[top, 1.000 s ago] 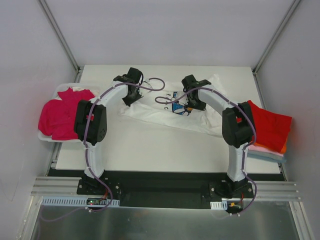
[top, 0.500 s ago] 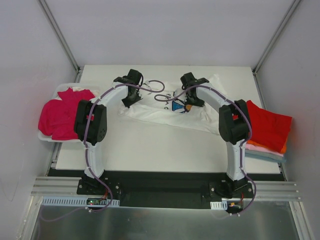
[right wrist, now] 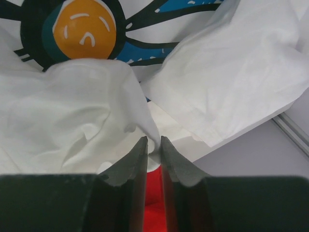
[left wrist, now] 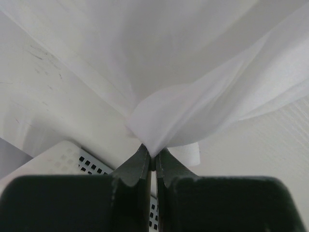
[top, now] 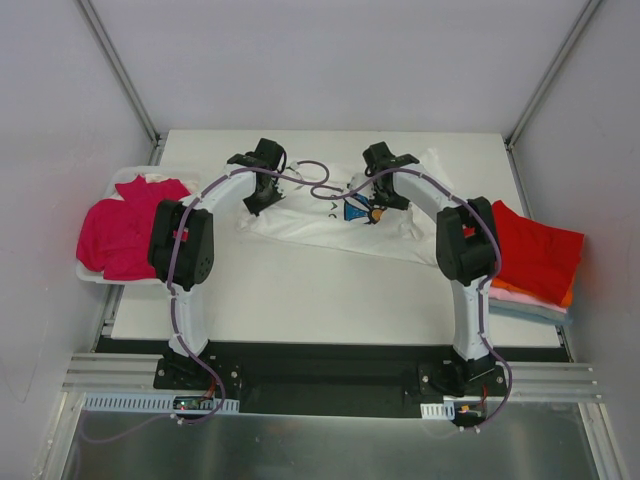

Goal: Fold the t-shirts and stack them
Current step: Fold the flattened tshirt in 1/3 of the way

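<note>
The big white table (top: 300,290) had a soft, white cloth t-shirt (top: 320,225) lying crumpled across its far middle, between the two arms. The shirt showed a blue flower print (right wrist: 83,21) with an orange middle. The left gripper (left wrist: 153,155) pinched a bunched fold of it. The right gripper (right wrist: 153,145) was slightly open around another fold.
</note>
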